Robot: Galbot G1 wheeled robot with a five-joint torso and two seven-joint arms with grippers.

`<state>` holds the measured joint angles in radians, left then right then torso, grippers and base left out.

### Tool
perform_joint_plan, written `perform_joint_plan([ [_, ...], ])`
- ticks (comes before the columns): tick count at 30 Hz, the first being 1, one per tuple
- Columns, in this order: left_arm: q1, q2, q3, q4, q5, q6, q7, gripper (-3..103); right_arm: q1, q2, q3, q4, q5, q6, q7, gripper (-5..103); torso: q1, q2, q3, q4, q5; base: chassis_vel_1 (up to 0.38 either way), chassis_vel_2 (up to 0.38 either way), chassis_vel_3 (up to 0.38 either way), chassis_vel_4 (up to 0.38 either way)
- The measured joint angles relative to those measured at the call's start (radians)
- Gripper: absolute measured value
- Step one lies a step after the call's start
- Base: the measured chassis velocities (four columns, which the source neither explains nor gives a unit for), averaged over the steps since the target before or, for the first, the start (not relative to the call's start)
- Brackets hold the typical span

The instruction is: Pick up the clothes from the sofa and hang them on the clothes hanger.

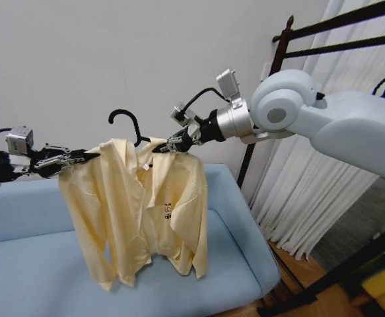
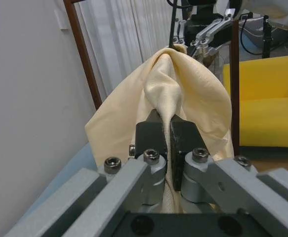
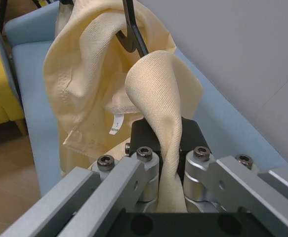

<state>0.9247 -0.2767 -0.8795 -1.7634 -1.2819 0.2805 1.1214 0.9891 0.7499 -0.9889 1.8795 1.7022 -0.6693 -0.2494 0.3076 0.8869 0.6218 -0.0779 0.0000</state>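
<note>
A pale yellow cloth shirt hangs in mid-air above a light blue fabric sofa, stretched by its shoulders between the robot's two arms in front of a white wall. On the left, the left gripper has its fingers pressed together on a fold of the shirt's shoulder, the cloth pinched tight between the dark pads. On the right, the right gripper reaches in from the big white arm and clamps the other shoulder near the collar, its fingers closed on a twisted rope of fabric. A black hanger with a curved hook sits inside the garment, the hook rising clear above the collar between the two grippers; from the right wrist its black arm runs down into the neck opening, just above a small white label sewn inside. The sleeves and hem dangle loose above the sofa seat; whether they touch it is hard to tell. A dark wooden clothes rack stands at the far right, beyond the sofa's end, in front of white curtains and well apart from the shirt. Past the cloth, the left wrist camera takes in a yellow armchair.
</note>
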Motion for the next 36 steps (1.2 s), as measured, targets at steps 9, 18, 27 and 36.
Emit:
perform_joint_plan([
  [9,-0.006,0.001,0.000,-0.019,-0.026,0.004,-0.149,17,-0.024,-0.014,0.053,0.034,0.085,0.000,0.048,4,0.000,0.000,0.000,0.0000,0.0000,0.000,0.000,0.000,0.000],
  [18,-0.007,-0.002,-0.004,-0.041,-0.047,0.017,-0.220,49,-0.098,-0.026,0.154,0.098,0.177,0.023,0.192,4,0.000,0.000,0.000,0.0001,0.0001,0.000,0.000,0.000,0.000],
  [27,-0.007,-0.005,-0.018,-0.047,-0.063,0.018,-0.233,82,-0.157,-0.047,0.230,0.103,0.246,0.066,0.299,4,0.000,0.000,0.000,0.0000,0.0001,0.000,0.000,0.000,0.000],
  [36,-0.009,-0.012,-0.019,-0.064,-0.080,0.018,-0.269,100,-0.201,-0.096,0.278,0.116,0.310,0.114,0.374,4,0.000,0.000,0.000,-0.0001,0.0002,0.000,0.000,0.000,0.000],
])
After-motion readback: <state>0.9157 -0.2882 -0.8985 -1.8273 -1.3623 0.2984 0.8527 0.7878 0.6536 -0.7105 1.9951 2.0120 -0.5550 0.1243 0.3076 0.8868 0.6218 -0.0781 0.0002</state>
